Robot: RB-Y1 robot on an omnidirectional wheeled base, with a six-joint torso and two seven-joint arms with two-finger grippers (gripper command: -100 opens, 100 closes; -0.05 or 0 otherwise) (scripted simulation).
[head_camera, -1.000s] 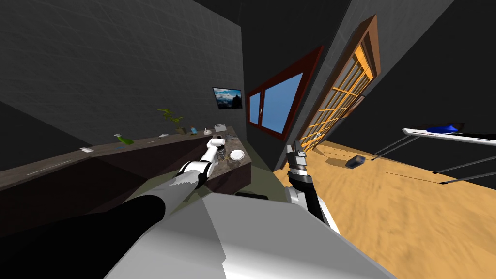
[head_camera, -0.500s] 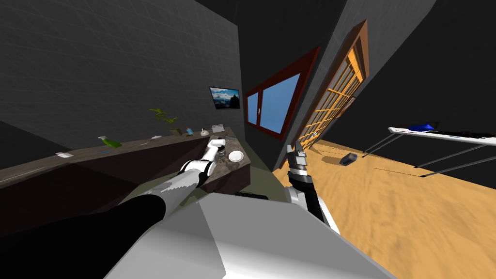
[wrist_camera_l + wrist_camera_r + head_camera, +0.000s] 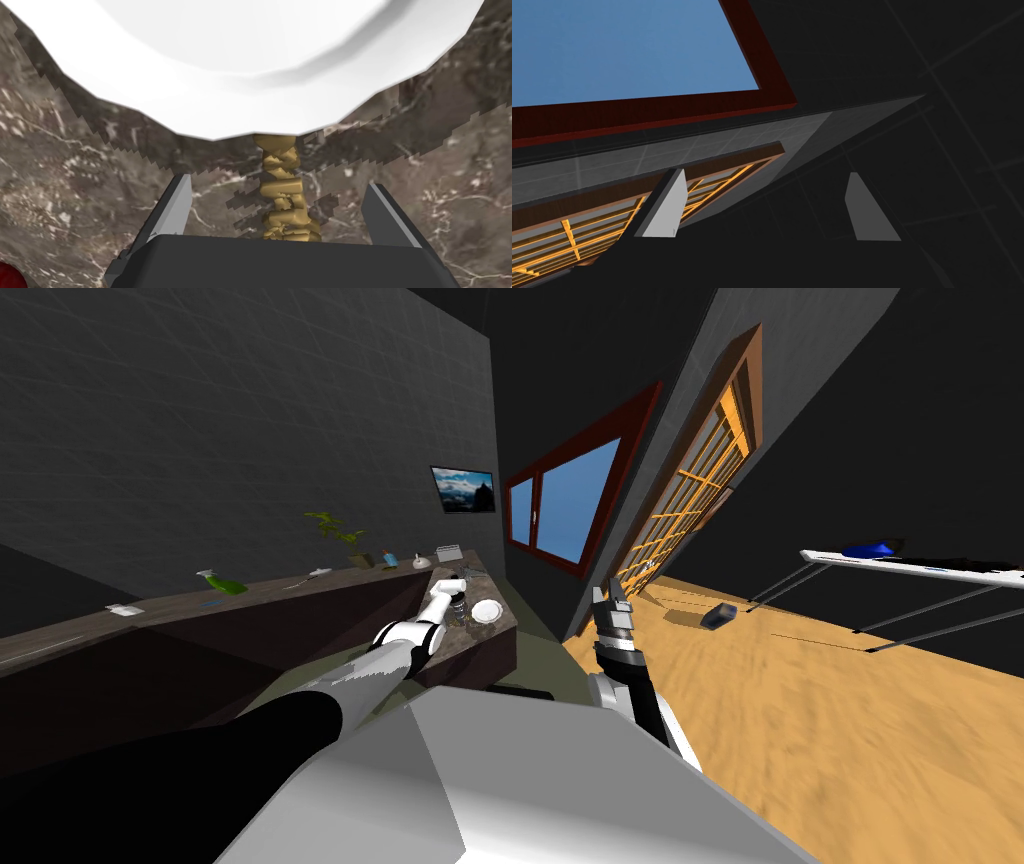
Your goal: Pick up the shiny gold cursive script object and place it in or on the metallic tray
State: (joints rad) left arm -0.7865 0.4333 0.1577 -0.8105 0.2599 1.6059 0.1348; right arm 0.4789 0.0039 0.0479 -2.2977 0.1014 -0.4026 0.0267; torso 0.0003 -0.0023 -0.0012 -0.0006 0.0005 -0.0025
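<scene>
Left wrist view: left gripper (image 3: 278, 182) is low over a brown marble counter (image 3: 75, 190), claw wide, both fingers (image 3: 172, 212) clear of everything. The gold cursive script piece (image 3: 284, 200) lies flat on the counter in the gap between the fingers. It runs lengthwise away from the gripper body and touches neither finger. Its far end is hidden behind the rim of a white plate (image 3: 240, 65); cannot tell if the two touch. The plate sits on the counter just beyond the fingertips. A small dark red object (image 3: 7, 276) lies on the counter beside the gripper body; cannot tell what it is.

Head view: left arm is stretched out to the near end of the counter (image 3: 470, 648), with the left gripper (image 3: 457, 600) just beside the round white plate (image 3: 487, 611). Right gripper (image 3: 610, 596) is held up in front of the chest, well apart from the counter.

Right wrist view: right gripper (image 3: 764, 174) has its claw wide too, fingers (image 3: 662, 207) apart and holding nothing.
</scene>
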